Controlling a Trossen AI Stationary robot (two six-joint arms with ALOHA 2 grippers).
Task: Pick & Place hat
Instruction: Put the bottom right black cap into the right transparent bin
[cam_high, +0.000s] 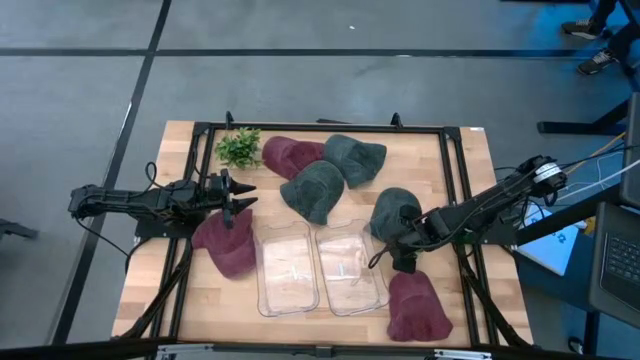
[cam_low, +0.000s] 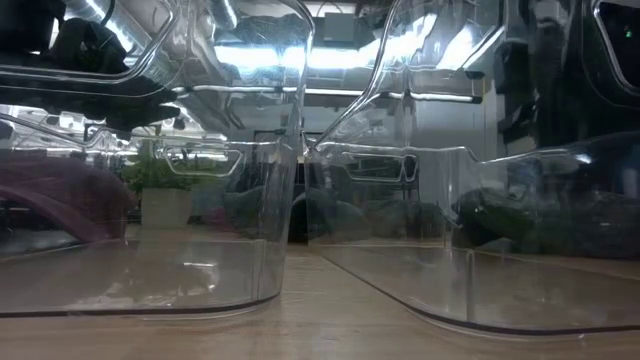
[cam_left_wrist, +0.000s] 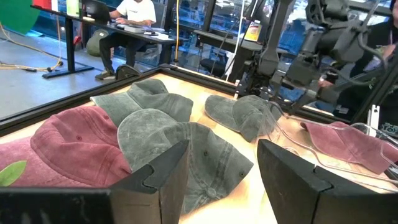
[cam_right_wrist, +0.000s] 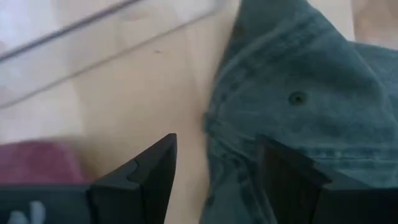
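**Green caps waiting beside two clear bins**

Green and maroon caps lie scattered over the wooden table (cam_high: 470, 180), and two clear plastic bins (cam_high: 285, 265) sit side by side near its front edge, both without a cap inside as far as we can see. We take them for the place where the caps go.

Our right gripper (cam_high: 402, 262) hangs low at the near edge of a green cap (cam_high: 393, 212), which lies just beside the right-hand bin (cam_high: 350, 268). Its fingers (cam_right_wrist: 146, 177) stand wide apart with nothing between them; in the right wrist view the cap's cloth (cam_right_wrist: 305, 93) lies ahead and to one side of the gap, so we judge the grip is not yet made and the arm is lining up on the brim or crown.

Our left gripper (cam_high: 240, 196) hovers over the table's left part, just above a maroon cap (cam_high: 228, 245) beside the left-hand bin. Its fingers (cam_left_wrist: 165, 180) are also parted and hold nothing. In its wrist view two more green caps (cam_left_wrist: 186, 146) and another maroon cap (cam_left_wrist: 74, 146) lie ahead.

A further maroon cap (cam_high: 415, 308) rests near the front right corner, and a small green plant (cam_high: 238, 148) stands at the back left. People sit at desks in the room beyond
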